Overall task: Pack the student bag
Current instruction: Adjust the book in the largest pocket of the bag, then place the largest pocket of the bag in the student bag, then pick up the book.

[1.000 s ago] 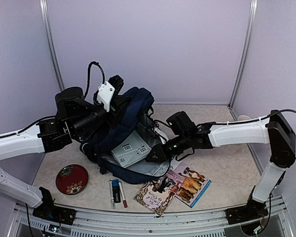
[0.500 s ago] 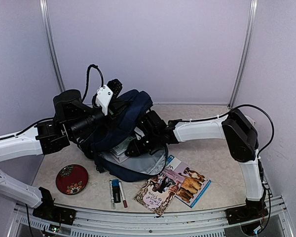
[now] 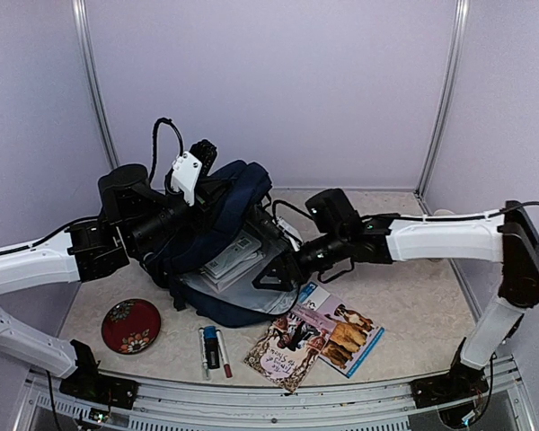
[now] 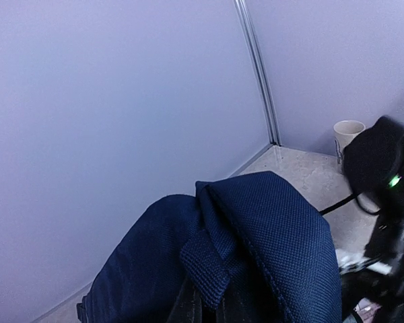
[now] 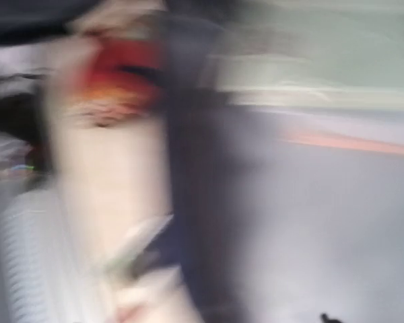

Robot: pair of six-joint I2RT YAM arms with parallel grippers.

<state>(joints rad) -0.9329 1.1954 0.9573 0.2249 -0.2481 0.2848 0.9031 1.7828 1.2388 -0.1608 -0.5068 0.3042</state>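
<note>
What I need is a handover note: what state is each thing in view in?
Navy-blue fabric backpack: open, top held up, white papers inside.
Left gripper: shut on the backpack's fabric.
Right gripper: at the backpack's mouth; jaws unclear.
Round red patterned plate: flat on the table, unpacked.
Two illustrated books: closed, overlapping, unpacked.
Blue and red markers: lying flat, unpacked.
Pale paper cup: upright.

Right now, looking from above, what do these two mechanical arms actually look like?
The left arm and right arm have long white shells between chunky black joints. The left tool and right tool are black. A black cable loops above the left wrist beside a white bracket; a thin cable runs along the right arm.
</note>
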